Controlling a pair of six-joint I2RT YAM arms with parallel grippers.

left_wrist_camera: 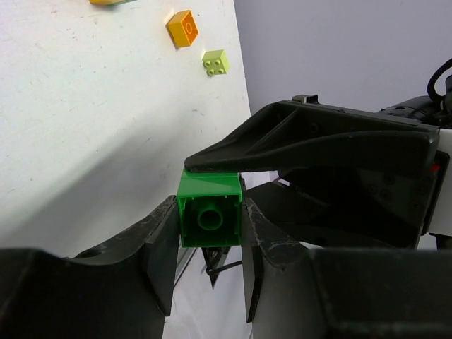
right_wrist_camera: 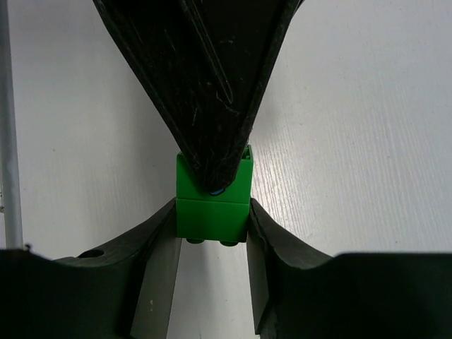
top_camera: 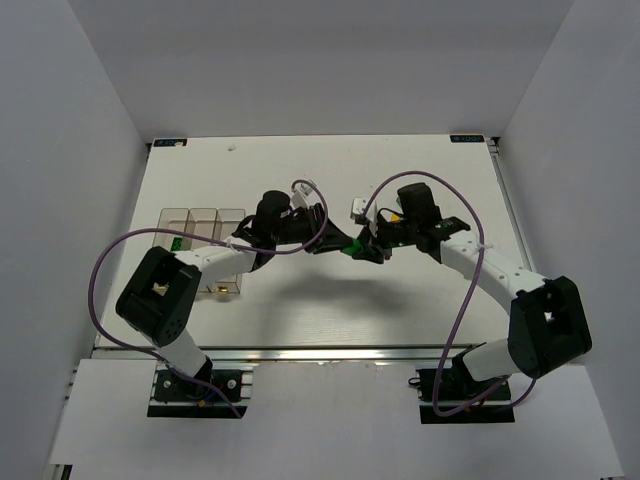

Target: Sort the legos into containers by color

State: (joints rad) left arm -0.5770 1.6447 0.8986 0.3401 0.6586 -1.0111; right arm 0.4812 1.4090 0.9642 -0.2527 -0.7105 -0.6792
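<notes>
- Left gripper (left_wrist_camera: 210,236) pinches green brick (left_wrist_camera: 210,201) by its sides. The brick's hollow underside faces the wrist camera.
- Right gripper (right_wrist_camera: 212,232) is clamped on the same green piece from the opposite end. A seam runs across it in this view, so it looks like two bricks stacked.
- The grippers meet tip to tip over mid-table (top_camera: 300,170), each one's finger lying over the brick in the other's hold. The brick does not touch the table.
- Bins (top_camera: 205,215) sit well left of the grippers, beside the left arm. A green bit (top_camera: 176,242) lies in the leftmost bin.
- Orange brick (left_wrist_camera: 183,28) and pale brick (left_wrist_camera: 215,62) lie loose on the table, near each other but not touching.
</notes>
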